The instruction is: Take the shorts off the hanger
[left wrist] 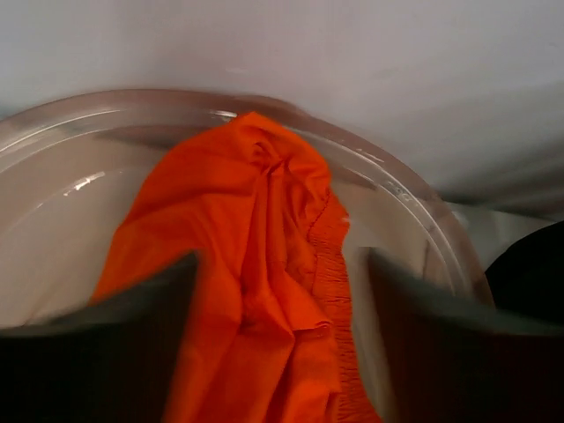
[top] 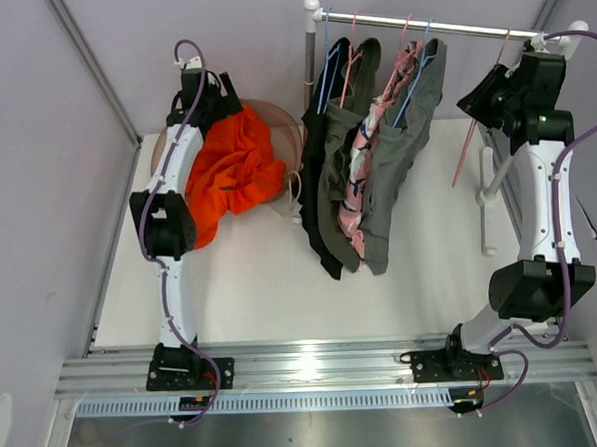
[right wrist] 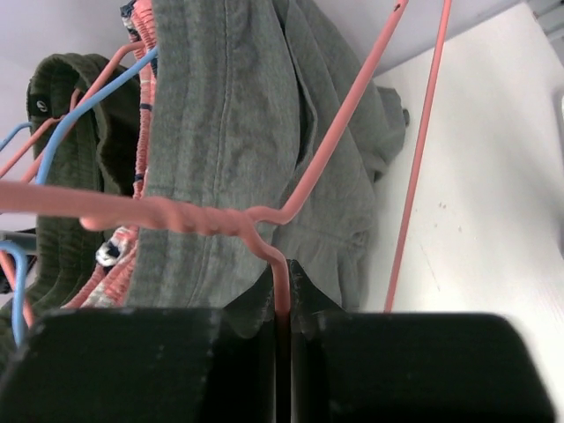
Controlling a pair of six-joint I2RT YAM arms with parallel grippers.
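The orange shorts lie off the rail, draped over a clear bowl at the back left. My left gripper is above them, open, with the orange cloth lying between its fingers. Black shorts, olive shorts, pink patterned shorts and grey-green shorts hang on hangers from the metal rail. My right gripper is by the rail's right end, shut on the wire of a bare pink hanger. The grey-green shorts hang just beyond it.
The bowl's rim curves round the orange cloth. The rack's white post and foot stand at the right beside my right arm. Grey walls close in the left and back. Blue hangers carry some of the shorts.
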